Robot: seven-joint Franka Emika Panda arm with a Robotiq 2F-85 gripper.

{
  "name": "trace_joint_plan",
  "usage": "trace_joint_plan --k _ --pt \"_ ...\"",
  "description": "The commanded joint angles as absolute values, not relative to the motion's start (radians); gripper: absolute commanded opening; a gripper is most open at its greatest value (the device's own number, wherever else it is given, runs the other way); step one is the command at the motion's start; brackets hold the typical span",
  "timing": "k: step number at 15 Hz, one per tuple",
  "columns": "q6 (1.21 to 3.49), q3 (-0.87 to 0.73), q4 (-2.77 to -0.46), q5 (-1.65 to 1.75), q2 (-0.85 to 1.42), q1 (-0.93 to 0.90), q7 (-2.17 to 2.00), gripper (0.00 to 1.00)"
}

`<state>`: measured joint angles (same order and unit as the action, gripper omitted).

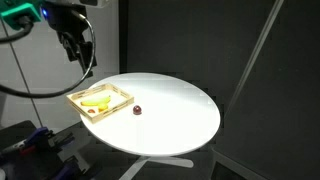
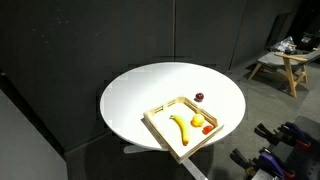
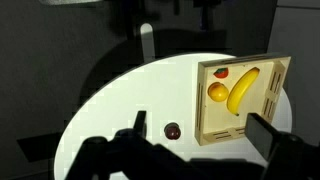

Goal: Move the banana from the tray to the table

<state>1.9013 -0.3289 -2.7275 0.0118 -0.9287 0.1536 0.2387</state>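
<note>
The yellow banana (image 1: 95, 102) lies in the light wooden tray (image 1: 111, 108) near the edge of the round white table (image 1: 170, 110). Both also show in an exterior view, the banana (image 2: 180, 127) in the tray (image 2: 160, 138). In the wrist view the banana (image 3: 243, 90) lies in the tray (image 3: 200, 105) beside a rounder orange item (image 3: 217, 92). My gripper (image 1: 84, 66) hangs well above the tray. In the wrist view it (image 3: 205, 130) is open and empty.
A small dark red object (image 1: 136, 110) lies on the table just outside the tray, as the wrist view (image 3: 172, 131) also shows. A small red item (image 3: 222, 72) sits in the tray. Dark walls surround the table (image 2: 140, 95). A wooden chair (image 2: 285, 65) stands far off.
</note>
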Motion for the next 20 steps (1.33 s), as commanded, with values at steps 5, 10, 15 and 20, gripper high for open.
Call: trace_joint_plan --k 5,10,15,20 --pt "1.9 -0.32 -2.726 0.003 -0.925 0.165 0.247 1.0" --pt "1.936 -0.284 -2.719 0.003 -0.891 0.152 0.219 1.0" --pt "2.036 -0.206 -2.716 0.001 -0.811 0.132 0.155 1.0" --pt "2.103 -0.117 -2.7 0.009 -0.706 0.107 0.073 1.0"
